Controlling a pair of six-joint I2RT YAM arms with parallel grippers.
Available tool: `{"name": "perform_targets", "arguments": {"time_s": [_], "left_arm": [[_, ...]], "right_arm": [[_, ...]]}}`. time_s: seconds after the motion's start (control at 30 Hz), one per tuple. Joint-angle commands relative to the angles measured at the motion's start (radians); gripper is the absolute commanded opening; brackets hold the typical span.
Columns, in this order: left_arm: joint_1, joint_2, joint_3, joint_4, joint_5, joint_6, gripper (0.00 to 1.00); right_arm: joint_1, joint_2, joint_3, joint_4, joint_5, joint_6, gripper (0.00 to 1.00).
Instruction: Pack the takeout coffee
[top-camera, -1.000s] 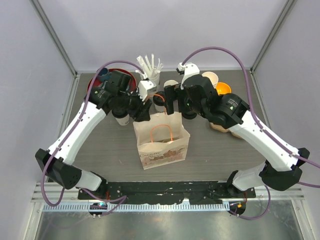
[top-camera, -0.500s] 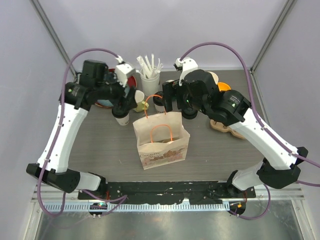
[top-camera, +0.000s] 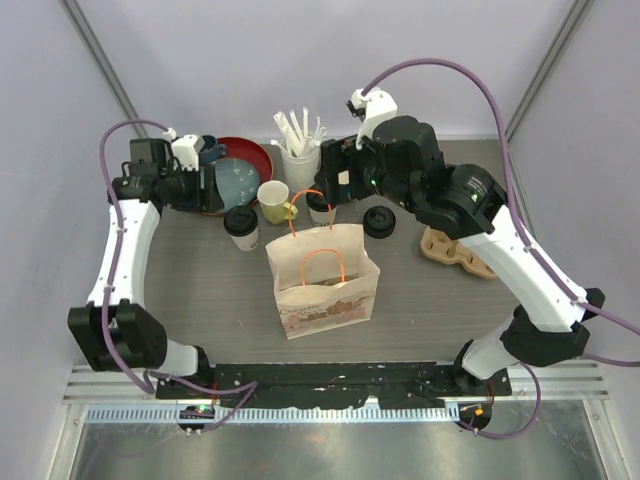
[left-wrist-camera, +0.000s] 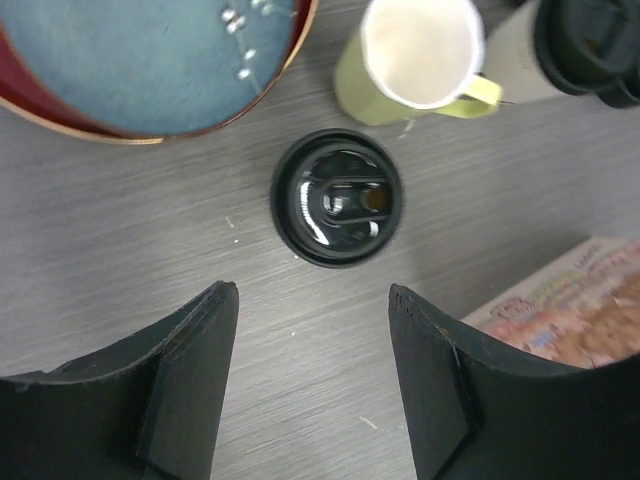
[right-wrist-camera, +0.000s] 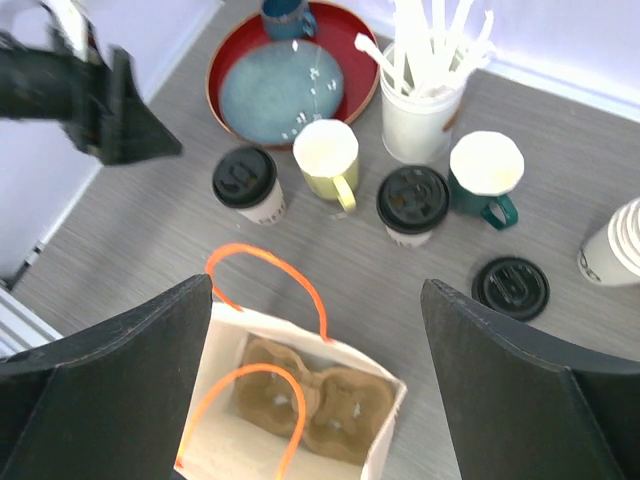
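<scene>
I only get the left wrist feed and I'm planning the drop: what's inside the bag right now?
Observer: The bag holds a brown cup carrier, both wells empty.
Operator: Where's the right gripper?
Observer: The right gripper hovers open above the bag's far rim, holding nothing.
Operator: Any spare lid around?
Observer: Yes, a loose black lid lies flat on the table, just below the green mug in the right wrist view.
</scene>
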Motion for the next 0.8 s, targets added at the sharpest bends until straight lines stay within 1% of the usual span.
{"name": "perform_targets", "arguments": {"time_s": [0.0, 0.1, 0.13, 0.17, 0.2, 0.23, 0.27, 0.3, 0.37, 0.47, 0.6, 0.67, 0.77], "left_arm": [[0.023, 0.05, -0.062, 0.201, -0.064, -0.124, 0.66], [0.028, 0.067, -0.092, 0.243, -0.072, -0.156, 0.68], [0.031, 0.064, -0.114, 0.254, -0.067, -0.169, 0.68], [0.052, 0.061, -0.125, 0.281, -0.056, -0.181, 0.68], [0.061, 0.049, -0.135, 0.293, -0.04, -0.202, 0.68], [0.074, 0.043, -0.155, 0.301, -0.032, -0.207, 0.68], [0.093, 0.04, -0.163, 0.31, -0.029, -0.209, 0.68], [0.098, 0.032, -0.168, 0.31, -0.026, -0.203, 0.68], [0.106, 0.031, -0.191, 0.31, -0.023, -0.195, 0.68], [0.106, 0.031, -0.229, 0.33, -0.013, -0.195, 0.66], [0.106, 0.049, -0.266, 0.37, 0.014, -0.213, 0.63], [0.106, 0.064, -0.267, 0.378, 0.043, -0.23, 0.63], [0.106, 0.09, -0.26, 0.39, 0.074, -0.264, 0.62]], "right_arm": [[0.001, 0.085, 0.144, 0.024, -0.028, -0.008, 0.89], [0.01, 0.206, 0.256, 0.041, -0.051, 0.006, 0.85], [0.018, 0.252, 0.347, 0.031, -0.042, 0.027, 0.84], [0.024, 0.34, 0.398, 0.023, -0.039, 0.033, 0.82], [0.036, 0.394, 0.449, 0.018, -0.018, 0.042, 0.82], [0.041, 0.437, 0.536, 0.014, -0.001, 0.062, 0.81], [0.046, 0.515, 0.566, 0.02, 0.01, 0.073, 0.78], [0.056, 0.542, 0.581, 0.033, 0.03, 0.085, 0.77], [0.067, 0.594, 0.566, 0.115, 0.075, 0.113, 0.73], [0.096, 0.641, 0.546, 0.219, 0.127, 0.13, 0.7], [0.158, 0.768, 0.606, 0.305, 0.208, 0.104, 0.63], [0.182, 0.809, 0.626, 0.323, 0.255, 0.087, 0.62], [0.181, 0.861, 0.627, 0.301, 0.271, 0.092, 0.61]]}}
